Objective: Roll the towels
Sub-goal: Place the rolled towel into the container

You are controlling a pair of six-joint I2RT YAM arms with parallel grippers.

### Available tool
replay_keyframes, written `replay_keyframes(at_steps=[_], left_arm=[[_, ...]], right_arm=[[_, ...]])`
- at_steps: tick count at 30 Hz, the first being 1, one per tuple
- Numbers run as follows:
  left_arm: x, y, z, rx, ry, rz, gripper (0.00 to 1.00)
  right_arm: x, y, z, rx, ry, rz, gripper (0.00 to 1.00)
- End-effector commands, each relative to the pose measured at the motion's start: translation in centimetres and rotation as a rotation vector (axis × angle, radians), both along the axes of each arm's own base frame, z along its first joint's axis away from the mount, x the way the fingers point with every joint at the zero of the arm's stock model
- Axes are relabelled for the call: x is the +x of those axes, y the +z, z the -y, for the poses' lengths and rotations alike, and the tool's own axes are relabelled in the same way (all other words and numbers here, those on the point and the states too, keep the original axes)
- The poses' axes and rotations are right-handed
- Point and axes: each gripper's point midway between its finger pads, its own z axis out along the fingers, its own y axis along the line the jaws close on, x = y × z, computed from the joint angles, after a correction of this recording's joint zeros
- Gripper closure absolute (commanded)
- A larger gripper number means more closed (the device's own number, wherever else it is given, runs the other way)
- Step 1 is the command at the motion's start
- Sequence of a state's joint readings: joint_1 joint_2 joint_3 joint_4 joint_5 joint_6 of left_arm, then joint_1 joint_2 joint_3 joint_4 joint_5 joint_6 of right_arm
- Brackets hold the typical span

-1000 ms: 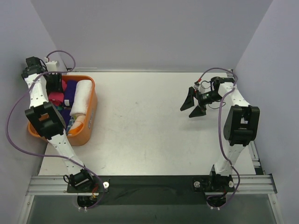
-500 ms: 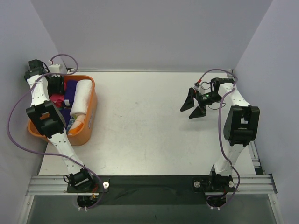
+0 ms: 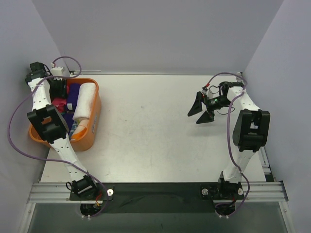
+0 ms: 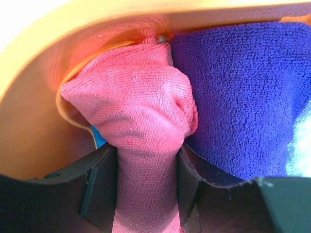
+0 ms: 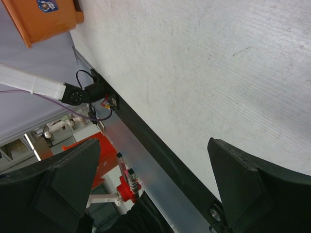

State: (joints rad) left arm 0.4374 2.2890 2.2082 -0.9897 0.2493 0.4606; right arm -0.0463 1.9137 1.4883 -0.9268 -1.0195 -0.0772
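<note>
Left arm [image 3: 47, 124]: rises from its base at the near left, bent at the elbow, forearm reaching toward the far left corner.
Left wrist: pitched downward.
Left gripper [image 4: 146, 179]: jaws partway closed and clamped on a bunched fold of pink towel [image 4: 141, 102], with one dark finger pressed on each side of it.
Right arm [image 3: 250, 128]: stands up from the near right base, folds at the elbow, forearm turned inward.
Right gripper [image 3: 200, 110]: held above the table [image 3: 146, 126], pointing left, nothing in it.
Right jaws: spread wide, fingers [image 5: 73, 179] well apart.
</note>
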Motion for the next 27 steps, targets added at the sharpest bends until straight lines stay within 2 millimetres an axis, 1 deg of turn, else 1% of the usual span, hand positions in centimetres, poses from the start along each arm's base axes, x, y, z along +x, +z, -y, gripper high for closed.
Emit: replay_keyframes(at_steps=[1,4,6,8,9,10,14,18,19,20,22,27], left_arm=[[1.3,2.1,0.1,0.029,-0.028,0.069,0.59],[1.3,3.1,0.0,0.036,-0.026,0.084,0.54],[1.2,3.4,0.0,0.040,-0.024,0.082,0.52],[1.4,4.0,-0.1,0.044,-0.022,0.090,0.51],[1.2,3.9,-0.1,0.039,-0.020,0.083,0.48],[1.2,4.0,-0.1,0.039,-0.020,0.085,0.42],[1.4,4.2,0.1,0.035,-0.023,0.089,0.39],[1.5,4.6,-0.1,0.040,-0.015,0.096,0.36],[1.5,4.7,0.0,0.041,-0.015,0.098,0.26],[1.6,4.7,0.0,0.041,-0.016,0.099,0.22],[1.6,4.9,0.0,0.041,-0.016,0.102,0.21],[1.7,6.0,0.0,0.047,-0.010,0.124,0.22]], right_arm=[[-0.9,1.3,-0.3,0.039,-0.004,-0.026,0.00],[-0.9,1.3,-0.3,0.042,-0.003,-0.028,0.00],[-1.0,1.3,-0.4,0.044,-0.003,-0.031,0.00],[-0.9,1.5,-0.4,0.050,-0.003,-0.026,0.00],[-1.0,1.5,-0.4,0.050,-0.003,-0.026,0.00],[-0.9,1.5,-0.4,0.051,-0.003,-0.024,0.00],[-0.9,1.6,-0.5,0.054,-0.003,-0.023,0.00],[-1.0,1.6,-0.5,0.054,-0.003,-0.024,0.00],[-1.0,1.6,-0.5,0.054,-0.003,-0.023,0.00],[-1.0,1.6,-0.5,0.056,-0.003,-0.026,0.00],[-0.9,1.6,-0.5,0.059,-0.004,-0.025,0.00],[-1.0,1.7,-0.5,0.059,-0.003,-0.024,0.00]])
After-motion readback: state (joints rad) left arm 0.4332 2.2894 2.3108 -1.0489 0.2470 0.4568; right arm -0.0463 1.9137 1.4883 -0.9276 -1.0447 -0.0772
